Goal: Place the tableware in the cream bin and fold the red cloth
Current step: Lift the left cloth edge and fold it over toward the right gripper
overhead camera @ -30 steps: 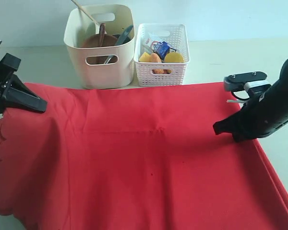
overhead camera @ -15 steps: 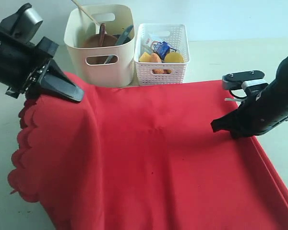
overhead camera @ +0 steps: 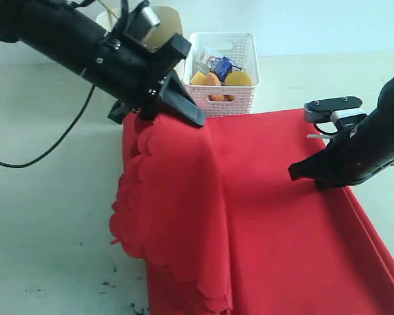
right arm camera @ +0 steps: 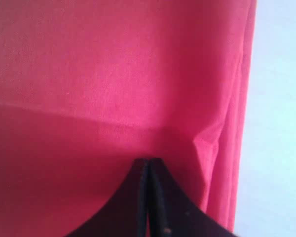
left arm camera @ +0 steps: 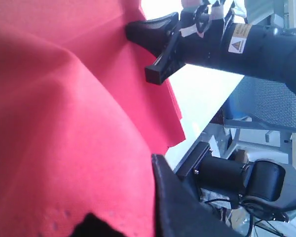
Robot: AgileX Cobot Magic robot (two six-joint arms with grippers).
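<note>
In the right wrist view the right fingers are seen pressed together on the cloth. Only the exterior view shows its scalloped left edge lifted off the desk, gripped by the left fingers.

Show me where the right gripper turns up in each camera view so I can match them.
Exterior view: right gripper at middle right of the picture, tip on the red cloth.
Left wrist view: right gripper in the picture's upper middle, black against the cloth.
Right wrist view: right gripper at the picture's bottom centre, jaws shut.
Shared landmark: the red cloth's edge beside it.
</note>
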